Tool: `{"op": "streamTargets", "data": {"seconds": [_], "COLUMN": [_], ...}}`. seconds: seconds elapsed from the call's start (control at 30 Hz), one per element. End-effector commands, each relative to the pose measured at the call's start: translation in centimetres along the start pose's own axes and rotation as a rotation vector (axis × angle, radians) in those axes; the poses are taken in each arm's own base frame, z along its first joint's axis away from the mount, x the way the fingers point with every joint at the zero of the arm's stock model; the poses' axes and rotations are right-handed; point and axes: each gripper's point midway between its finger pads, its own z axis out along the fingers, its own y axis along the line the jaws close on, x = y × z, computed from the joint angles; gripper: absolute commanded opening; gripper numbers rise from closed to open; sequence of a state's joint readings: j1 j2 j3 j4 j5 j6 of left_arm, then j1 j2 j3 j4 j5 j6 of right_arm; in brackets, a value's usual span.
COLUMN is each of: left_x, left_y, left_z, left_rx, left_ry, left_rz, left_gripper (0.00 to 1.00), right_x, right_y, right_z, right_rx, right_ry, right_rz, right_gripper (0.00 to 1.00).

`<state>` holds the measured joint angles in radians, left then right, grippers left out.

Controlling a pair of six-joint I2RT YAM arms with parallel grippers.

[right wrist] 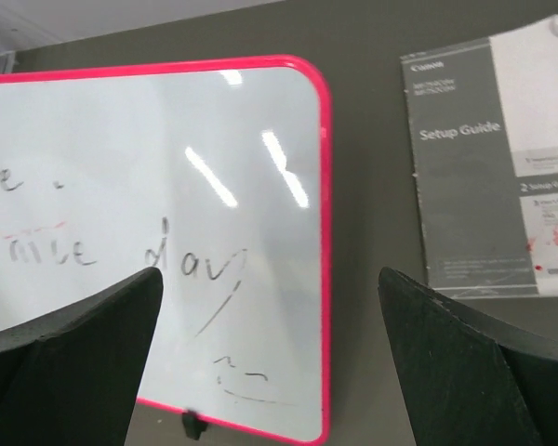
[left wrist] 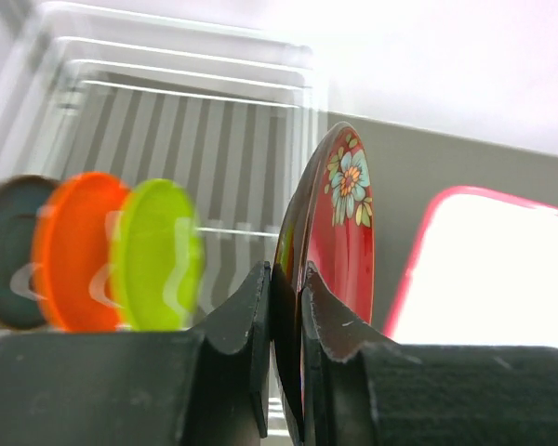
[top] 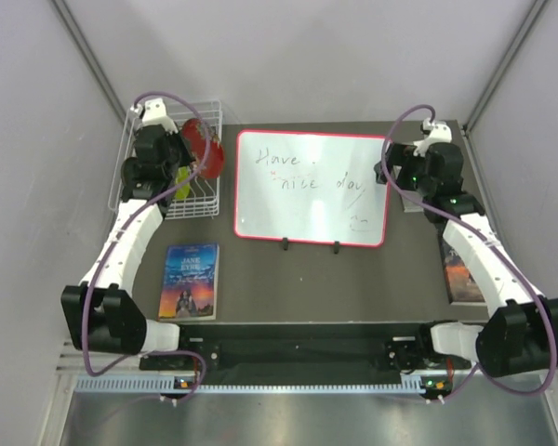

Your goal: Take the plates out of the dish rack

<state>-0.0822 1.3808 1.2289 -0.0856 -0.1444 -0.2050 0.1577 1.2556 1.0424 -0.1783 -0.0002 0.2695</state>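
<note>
My left gripper (left wrist: 285, 279) is shut on the rim of the red flowery plate (left wrist: 339, 232), held upright on edge over the right side of the white wire dish rack (top: 205, 195). The red plate also shows in the top view (top: 205, 147). The lime green plate (left wrist: 158, 255), the orange plate (left wrist: 79, 251) and the dark teal plate (left wrist: 7, 251) stand upright in the rack to its left. My right gripper (right wrist: 270, 307) is open and empty, hovering above the right edge of the whiteboard.
A red-framed whiteboard (top: 312, 189) with writing lies mid-table. A book (top: 190, 280) lies near the left arm. A grey Setup Guide booklet (right wrist: 488, 167) lies right of the whiteboard, and another book (top: 461, 269) is under the right arm.
</note>
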Motion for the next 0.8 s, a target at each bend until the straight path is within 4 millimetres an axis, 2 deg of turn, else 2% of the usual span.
{"op": "streamTargets", "data": {"seconds": [0.0,0.03,0.07,0.13,0.2,0.27,0.3,0.33,0.37,0.4,0.43,0.5,0.53,0.6,0.77], "left_x": [-2.2,-2.5,-0.8,0.1,2.4,2.5,3.9,4.4,4.8,5.6,6.4,6.6,7.8,7.9,8.7], "left_y": [-4.3,-4.9,-5.5,-6.8,-8.1,-10.0,-10.4,-12.0,-12.8,-13.5,-15.2,-17.2,-17.7,-19.1,-21.2], "left_z": [-3.5,-4.3,-4.6,-5.8,-6.5,-7.8,-8.0,-8.9,-9.2,-9.4,-10.2,-11.1,-11.0,-11.5,-11.7], "left_rx": [0.220,0.252,0.294,0.367,0.437,0.509,0.513,0.558,0.578,0.594,0.643,0.717,0.727,0.767,0.830], "left_ry": [-0.045,-0.052,-0.014,0.017,0.065,0.055,0.077,0.092,0.101,0.115,0.143,0.135,0.159,0.154,0.181], "left_rz": [-0.191,-0.230,-0.248,-0.305,-0.342,-0.370,-0.372,-0.366,-0.363,-0.366,-0.376,-0.409,-0.414,-0.411,-0.418], "left_gripper": [0.00,0.00,0.00,0.00,0.00,0.00,0.00,0.00,0.00,0.00,0.00,0.00,0.00,0.00,0.00], "right_x": [-0.9,-0.9,-0.3,0.0,1.1,2.1,2.4,2.8,3.8,3.6,4.1,4.7,5.3,5.8,7.8], "right_y": [3.4,4.3,4.7,6.0,6.7,7.7,8.0,8.6,8.7,9.1,9.6,10.0,10.5,11.0,13.2], "right_z": [-2.2,-2.7,-2.9,-3.7,-3.9,-4.3,-4.4,-4.6,-4.5,-4.5,-4.6,-4.7,-4.7,-4.8,-5.1], "right_rx": [-0.188,-0.234,-0.258,-0.331,-0.375,-0.427,-0.447,-0.472,-0.477,-0.498,-0.515,-0.526,-0.537,-0.554,-0.621], "right_ry": [-0.044,-0.041,-0.026,-0.019,0.002,0.015,0.020,0.028,0.054,0.036,0.051,0.063,0.079,0.092,0.141], "right_rz": [0.023,0.023,0.025,0.026,0.034,0.062,0.067,0.082,0.094,0.094,0.101,0.104,0.109,0.120,0.128], "right_gripper": [1.00,1.00,1.00,1.00,1.00,0.99,0.99,0.99,0.99,0.99,0.98,0.98,0.98,0.98,0.98]}}
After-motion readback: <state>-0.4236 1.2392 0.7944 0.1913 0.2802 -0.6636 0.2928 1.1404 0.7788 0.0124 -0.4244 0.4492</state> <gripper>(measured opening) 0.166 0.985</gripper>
